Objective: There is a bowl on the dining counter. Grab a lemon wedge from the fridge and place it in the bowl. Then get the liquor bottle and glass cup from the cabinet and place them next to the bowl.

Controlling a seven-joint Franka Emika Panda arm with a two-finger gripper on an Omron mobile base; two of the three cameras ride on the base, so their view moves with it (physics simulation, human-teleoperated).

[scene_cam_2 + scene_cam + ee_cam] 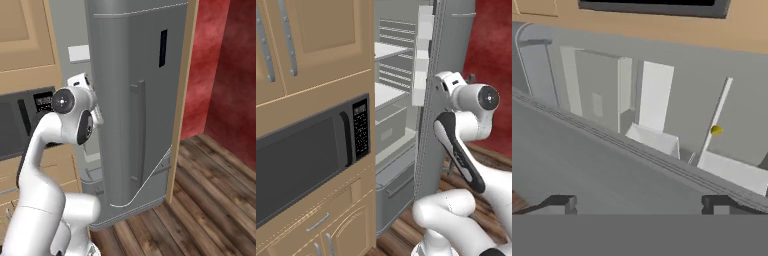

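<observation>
Kitchen corner: the fridge [401, 100] stands open, door swung wide. The gripper [639, 204] noses in, fingers spread and empty, lining up on the lemon wedge [716, 130].

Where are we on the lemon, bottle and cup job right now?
Early. Done: the fridge door stands open. In hand: the gripper is open and empty at the door's edge, with the lemon wedge sitting inside on a shelf, not yet grasped. Left: pick the wedge, bowl it, then fetch bottle and cup.
</observation>
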